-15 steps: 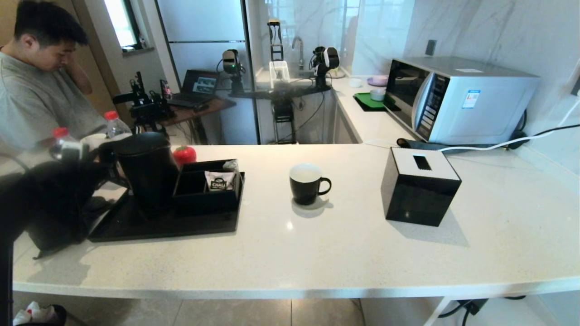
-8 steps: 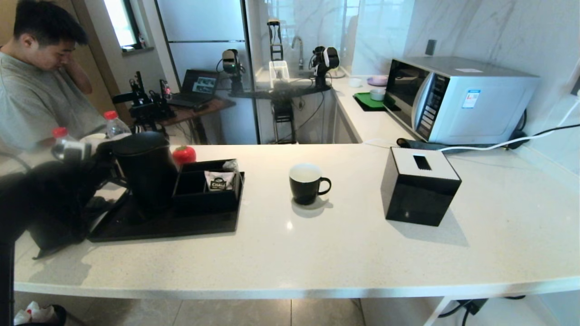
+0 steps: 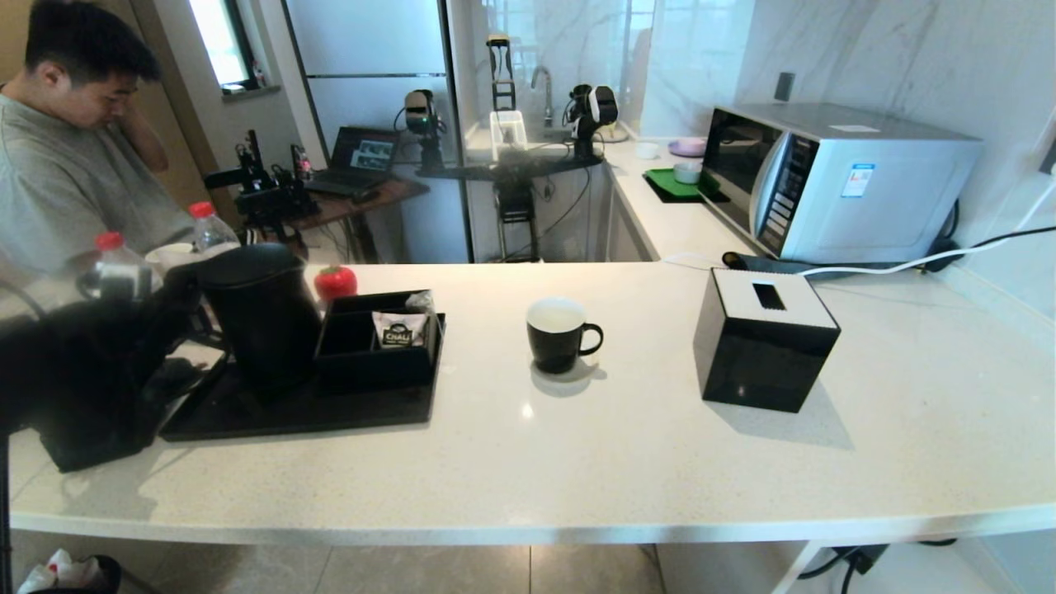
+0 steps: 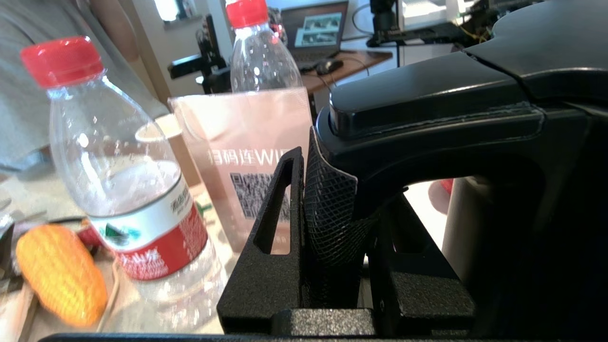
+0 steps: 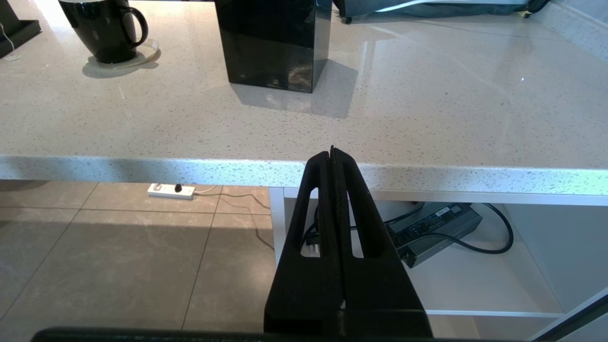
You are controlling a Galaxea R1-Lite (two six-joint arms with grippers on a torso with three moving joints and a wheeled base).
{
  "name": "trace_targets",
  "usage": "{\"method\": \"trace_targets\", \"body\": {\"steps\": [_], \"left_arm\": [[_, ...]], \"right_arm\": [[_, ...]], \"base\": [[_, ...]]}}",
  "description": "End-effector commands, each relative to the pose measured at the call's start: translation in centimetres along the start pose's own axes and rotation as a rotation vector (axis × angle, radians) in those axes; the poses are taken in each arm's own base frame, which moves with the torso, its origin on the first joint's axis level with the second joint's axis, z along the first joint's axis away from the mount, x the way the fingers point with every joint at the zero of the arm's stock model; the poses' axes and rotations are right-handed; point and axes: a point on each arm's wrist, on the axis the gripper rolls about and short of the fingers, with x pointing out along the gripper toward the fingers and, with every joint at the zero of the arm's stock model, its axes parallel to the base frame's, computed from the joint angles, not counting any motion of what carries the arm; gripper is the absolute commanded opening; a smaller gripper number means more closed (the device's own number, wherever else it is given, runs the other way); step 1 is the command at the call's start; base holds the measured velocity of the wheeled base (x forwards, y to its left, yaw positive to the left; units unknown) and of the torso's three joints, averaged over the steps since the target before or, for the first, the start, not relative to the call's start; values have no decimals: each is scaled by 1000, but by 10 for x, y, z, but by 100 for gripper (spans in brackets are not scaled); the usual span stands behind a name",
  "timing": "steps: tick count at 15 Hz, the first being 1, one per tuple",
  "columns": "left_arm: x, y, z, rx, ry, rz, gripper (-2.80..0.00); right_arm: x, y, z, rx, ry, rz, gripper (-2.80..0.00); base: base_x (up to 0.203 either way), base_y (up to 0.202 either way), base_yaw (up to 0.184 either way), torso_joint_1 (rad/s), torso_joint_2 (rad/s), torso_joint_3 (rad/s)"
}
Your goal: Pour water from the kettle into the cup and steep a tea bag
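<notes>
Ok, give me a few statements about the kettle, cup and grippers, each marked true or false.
1. The left gripper is shut on the kettle handle. True.
2. The cup is on the black tray. False: it stands on the counter, right of the tray.
3. The right gripper is shut and holds nothing. True.
4. The kettle is tipped over the cup. False: it is upright over the tray.
5. The tissue box is left of the cup. False: it is right.
</notes>
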Motion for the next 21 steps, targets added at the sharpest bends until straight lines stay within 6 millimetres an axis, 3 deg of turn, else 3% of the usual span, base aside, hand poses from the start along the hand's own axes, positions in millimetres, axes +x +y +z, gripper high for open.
{"method": "trace_targets", "body": {"steps": [1,14,21], "left_arm": [[-8,5,17,14,-43,14,-280],[-16,25,45,-4,-91,57,-280],[-28,23,65,-23,-92,57,-280]], "right_arm": [[0,0,0,0,1,1,-280],[0,0,0,0,1,1,-280],[0,0,0,0,1,1,-280]], "base": [[0,0,0,0,0,0],[0,0,0,0,0,0],[0,0,0,0,0,0]]}}
